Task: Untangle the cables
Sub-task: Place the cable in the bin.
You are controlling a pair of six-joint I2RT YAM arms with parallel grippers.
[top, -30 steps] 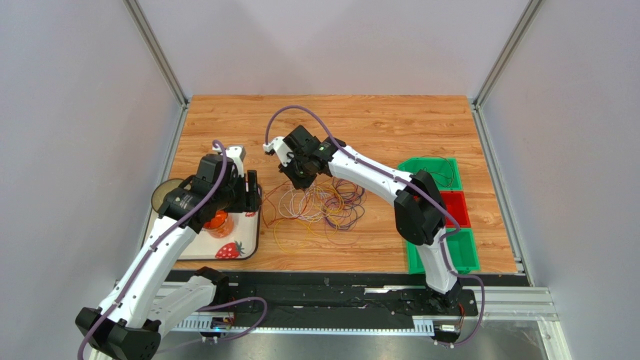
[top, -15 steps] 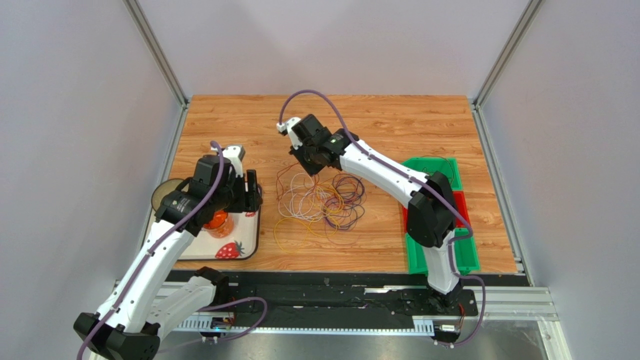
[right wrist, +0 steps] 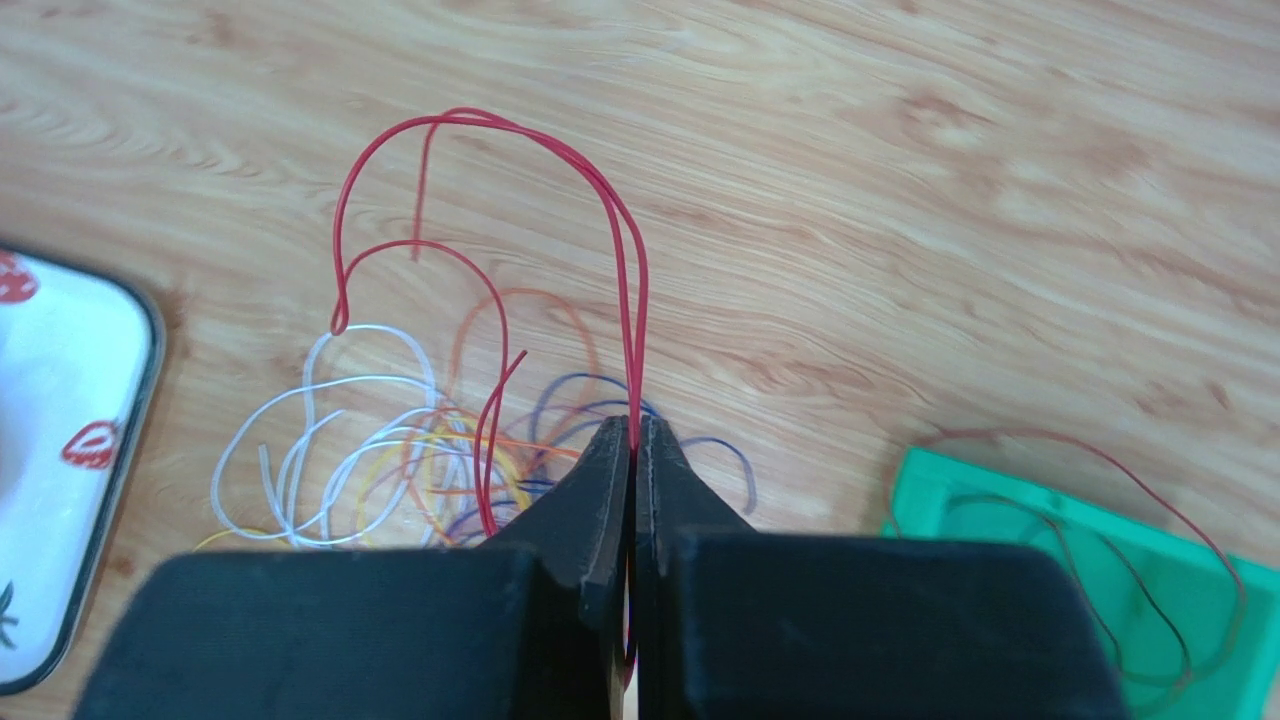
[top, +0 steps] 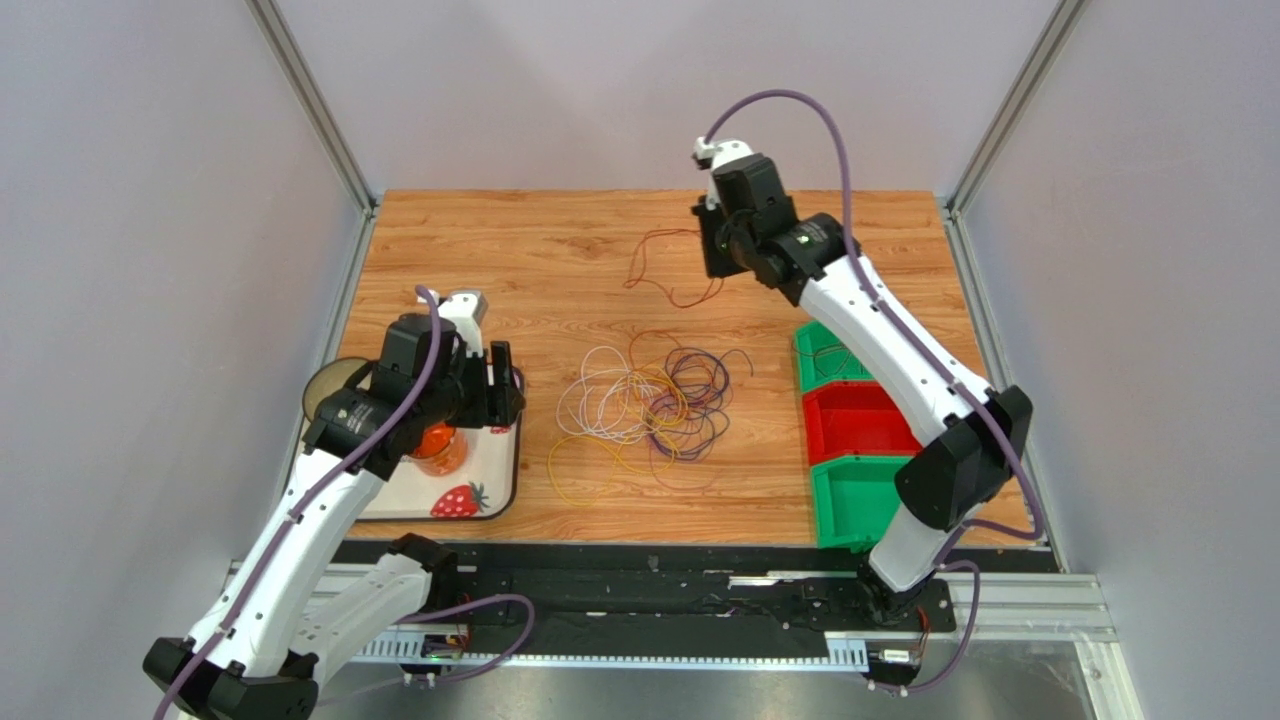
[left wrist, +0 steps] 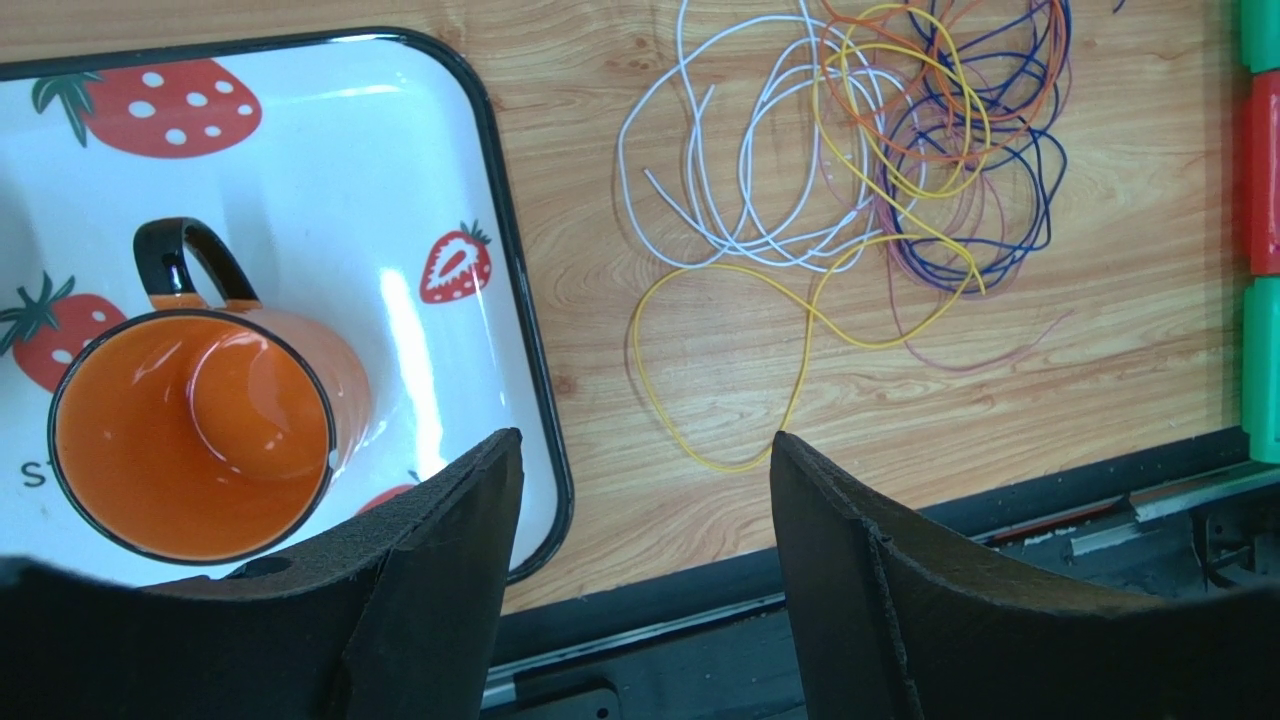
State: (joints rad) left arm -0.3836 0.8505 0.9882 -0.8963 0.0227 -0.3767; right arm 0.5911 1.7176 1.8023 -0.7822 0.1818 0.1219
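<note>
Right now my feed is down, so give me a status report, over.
Right claw shut on red cable, raised apart from the pile. Left claw open, empty, by tray. Pile tangled. Nothing blocking.

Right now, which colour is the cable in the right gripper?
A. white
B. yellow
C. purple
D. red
D: in the right wrist view the right gripper is shut on a red cable that loops up from its fingertips.

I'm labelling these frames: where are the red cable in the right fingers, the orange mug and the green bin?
red cable (right wrist: 642, 330), right wrist view, right side of its loop
orange mug (left wrist: 188, 435), left wrist view, its inside
green bin (right wrist: 977, 477), right wrist view, bare floor by left corner
</note>
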